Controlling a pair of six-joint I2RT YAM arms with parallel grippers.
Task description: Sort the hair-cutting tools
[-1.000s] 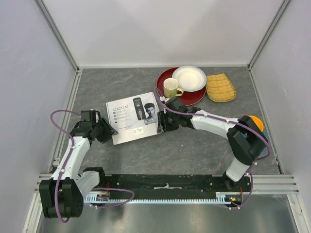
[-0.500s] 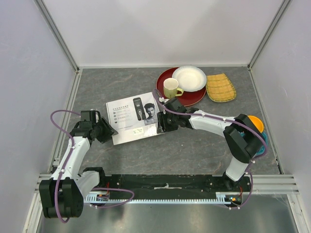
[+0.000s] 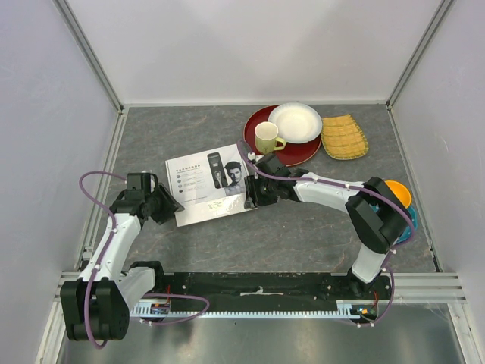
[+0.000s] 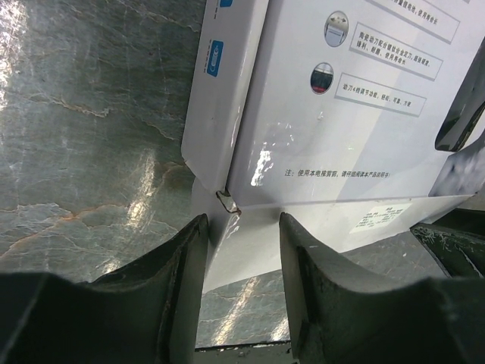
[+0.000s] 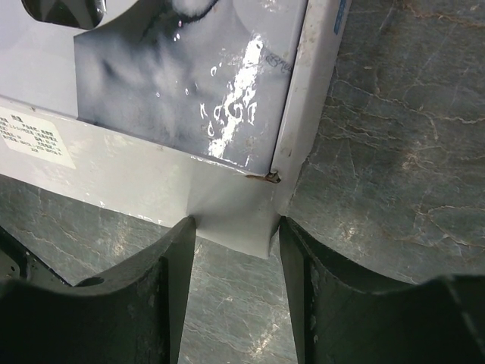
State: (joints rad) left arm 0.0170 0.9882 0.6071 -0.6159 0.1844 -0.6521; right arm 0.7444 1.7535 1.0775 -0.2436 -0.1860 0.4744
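Holding: left gripper (image 4: 242,227) and right gripper (image 5: 236,227) each clamp 1 near corner of the white box (image 3: 198,182).
Why: presumably to open it evenly.
Hair-cutting tools: unseen, likely inside.

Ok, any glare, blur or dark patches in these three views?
Left wrist: print on the white box sharp, a glare patch on its glossy lid, sheen on the table, left fingers dark and soft. Right wrist: bright glare streaks across the portrait, right fingers near black. Top external: even light, faint shadows, box print too small to read.
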